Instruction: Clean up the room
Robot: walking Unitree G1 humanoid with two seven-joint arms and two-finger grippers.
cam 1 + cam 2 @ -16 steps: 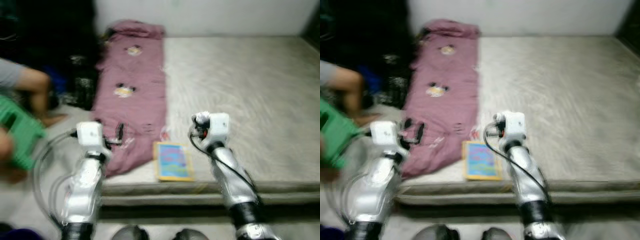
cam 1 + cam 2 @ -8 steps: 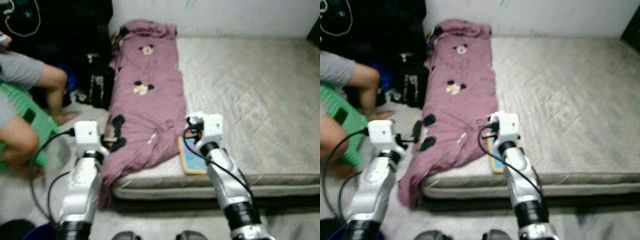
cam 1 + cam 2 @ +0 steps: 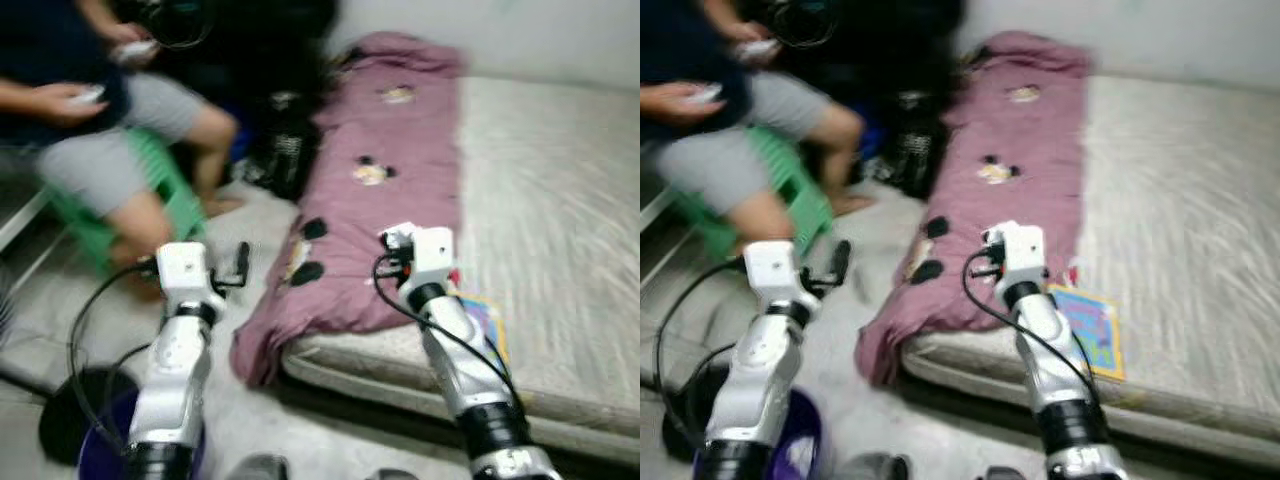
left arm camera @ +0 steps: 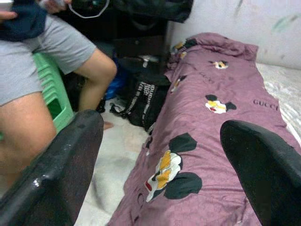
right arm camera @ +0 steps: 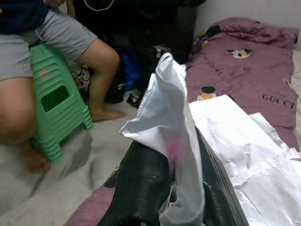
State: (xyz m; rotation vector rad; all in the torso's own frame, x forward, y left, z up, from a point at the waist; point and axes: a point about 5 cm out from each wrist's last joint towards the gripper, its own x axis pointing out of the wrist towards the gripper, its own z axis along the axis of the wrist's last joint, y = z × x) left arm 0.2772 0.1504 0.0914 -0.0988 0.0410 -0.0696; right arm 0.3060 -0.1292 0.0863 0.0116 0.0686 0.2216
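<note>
The right gripper (image 5: 176,188) is clenched on a crumpled white paper (image 5: 174,122) above the mauve Mickey-print blanket (image 3: 390,190) at the mattress (image 3: 560,200) edge. The left gripper (image 4: 164,155) hangs with fingers spread over the floor. Beyond, a person (image 3: 90,120) sits on a green stool (image 3: 165,190).

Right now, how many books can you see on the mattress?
1. A colourful book lies flat near the front edge of the mattress, just beside the purple blanket and behind the right arm. Others could be hidden under the blanket.
</note>
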